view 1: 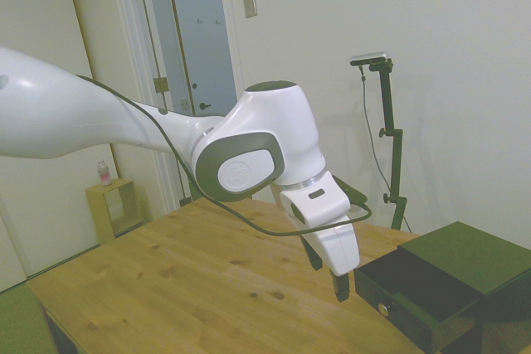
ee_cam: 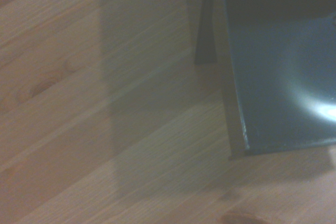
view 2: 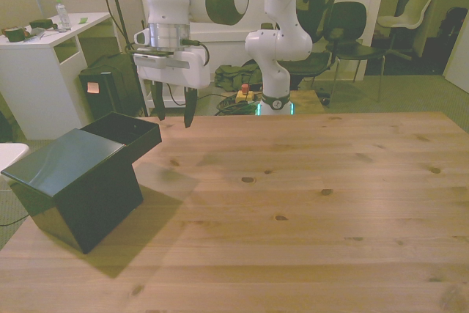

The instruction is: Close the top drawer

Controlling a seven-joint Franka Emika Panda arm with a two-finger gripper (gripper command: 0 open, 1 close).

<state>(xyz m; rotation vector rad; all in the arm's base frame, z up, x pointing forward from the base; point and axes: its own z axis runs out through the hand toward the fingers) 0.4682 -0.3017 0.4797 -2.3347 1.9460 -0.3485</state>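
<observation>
A: Hand hangs fingers-down above the bench, just beside the pulled-out top drawer, on its front side. Fingers apart, nothing between them.

B: Contact with the drawer?

A: None that I can see. In the side view the fingertips sit just off the drawer front, near the brass knob, about level with the front panel. Small gap, I think, but the angle makes it hard to be sure.

B: Where's the chest?

A: Black chest is at a corner of the bench, on the front view's left, near edge. Top drawer stands well out of the body toward the far edge. Lower drawers are barely in view, can't say much about them.

B: Step?

A: My read: lining up to push the front panel back in. Drawer fully open, so the task hasn't really started.

B: Risks?

A: A few. Chest looks light and isn't held, so a push may slide the whole box along the bench instead of seating the drawer, and it's close to the edge. Spread fingers could straddle the knob or snag on it. If the tips ride too high they slip over the front lip into the drawer. An off-centre push could skew and jam it.

B: Wrist view?

A: Blurry. Dark glossy panel over wood grain, nothing more usable.
</observation>
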